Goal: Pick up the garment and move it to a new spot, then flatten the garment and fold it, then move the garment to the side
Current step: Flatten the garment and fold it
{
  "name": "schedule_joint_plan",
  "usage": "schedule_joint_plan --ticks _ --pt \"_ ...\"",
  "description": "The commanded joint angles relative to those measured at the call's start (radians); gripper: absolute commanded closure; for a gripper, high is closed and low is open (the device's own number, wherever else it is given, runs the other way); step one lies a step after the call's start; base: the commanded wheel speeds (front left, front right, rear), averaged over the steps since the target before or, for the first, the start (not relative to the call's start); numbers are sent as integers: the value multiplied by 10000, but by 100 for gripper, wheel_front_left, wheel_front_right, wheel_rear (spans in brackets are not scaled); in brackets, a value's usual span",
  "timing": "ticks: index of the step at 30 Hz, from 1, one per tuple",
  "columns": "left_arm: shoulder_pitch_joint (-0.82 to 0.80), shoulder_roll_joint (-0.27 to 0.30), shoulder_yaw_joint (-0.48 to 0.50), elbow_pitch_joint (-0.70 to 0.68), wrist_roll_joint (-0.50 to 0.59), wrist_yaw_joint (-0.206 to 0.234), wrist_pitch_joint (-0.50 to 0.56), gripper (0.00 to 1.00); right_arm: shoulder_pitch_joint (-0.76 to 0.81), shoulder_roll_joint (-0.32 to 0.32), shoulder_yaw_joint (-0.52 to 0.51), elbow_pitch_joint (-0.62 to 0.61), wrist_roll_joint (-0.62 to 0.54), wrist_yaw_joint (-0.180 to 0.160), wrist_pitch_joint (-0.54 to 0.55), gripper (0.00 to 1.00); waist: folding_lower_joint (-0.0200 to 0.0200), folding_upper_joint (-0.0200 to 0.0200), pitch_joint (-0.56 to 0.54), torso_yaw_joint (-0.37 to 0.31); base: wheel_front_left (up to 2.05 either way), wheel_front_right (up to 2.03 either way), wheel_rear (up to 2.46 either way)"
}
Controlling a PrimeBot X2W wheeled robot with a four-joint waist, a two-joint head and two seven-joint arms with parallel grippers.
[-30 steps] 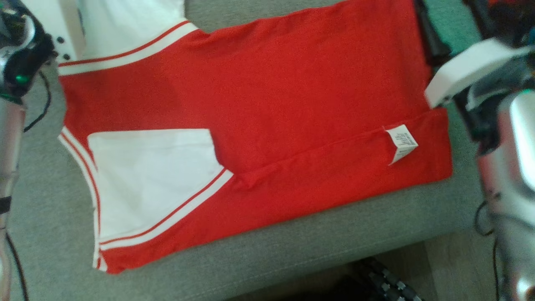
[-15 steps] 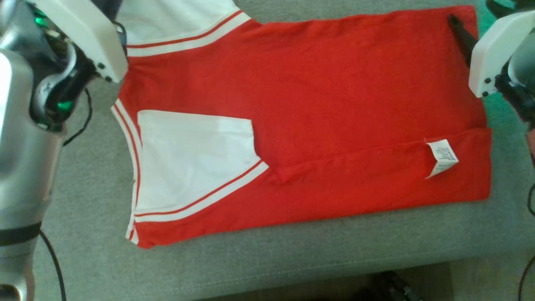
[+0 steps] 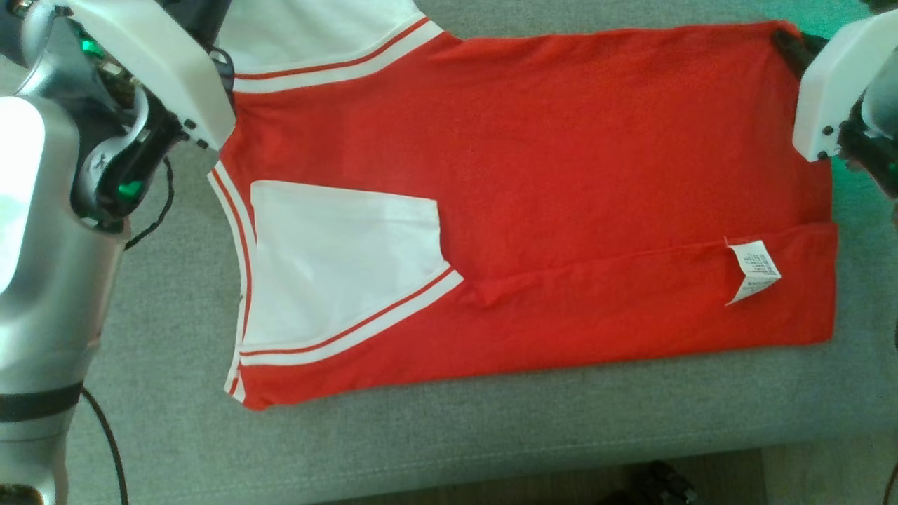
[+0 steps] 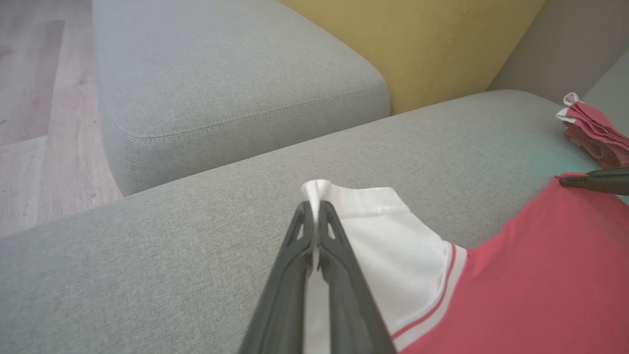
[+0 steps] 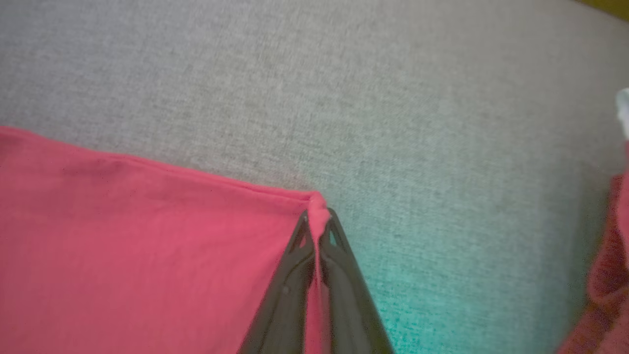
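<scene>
While the garment lies flat across the grey sofa seat, its lower edge looks already folded inward, so folding seems partly done; finishing it and moving it aside remain. At upper left the left end effector is clenched on the white sleeve tip; at upper right the right end effector pinches the red hem corner.

Left forearm upright, left jaws pressed together, right wrist opposite, right jaws pressed together

A red garment with white, red-striped sleeves lies flat, near edge folded over, on grey cushion.
</scene>
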Motion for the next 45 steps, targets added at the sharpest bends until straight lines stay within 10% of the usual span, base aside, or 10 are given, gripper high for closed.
schedule_joint_plan --ticks 1,12,27,41,43,44,45 --pt "-50 326 464 -328 -90 55 -113 100 67 -191 -66 -103 -149 65 -265 100 0 0 -60 3 0 0 0" --pt "965 366 875 -643 -207 274 -1407 100 374 135 -301 349 -780 65 -2884 100 0 0 -1144 -52 0 0 0" --pt "6938 7 762 -4308 -1016 1588 -2389 100 4091 -385 -880 -1382 -14 65 -3781 100 0 0 -2562 139 0 0 0" --pt "8310 -999 221 -2656 -1466 1500 -3511 100 5893 -178 -1905 -2387 -383 65 -3416 100 0 0 -2580 314 0 0 0" --pt "8251 -1048 206 -2383 -1398 1470 -3682 12 6073 -49 -2045 -2499 -471 65 -3445 69 0 0 -2620 294 0 0 0" --pt "8246 -1065 196 -2303 -1364 1461 -3763 0 6174 12 -2144 -2566 -525 65 -3478 45 0 0 -2652 289 0 0 0" --pt "8260 -1095 214 -2265 -1350 1469 -3867 0 6286 85 -2271 -2642 -571 65 -3531 1 0 0 -2696 285 0 0 0"
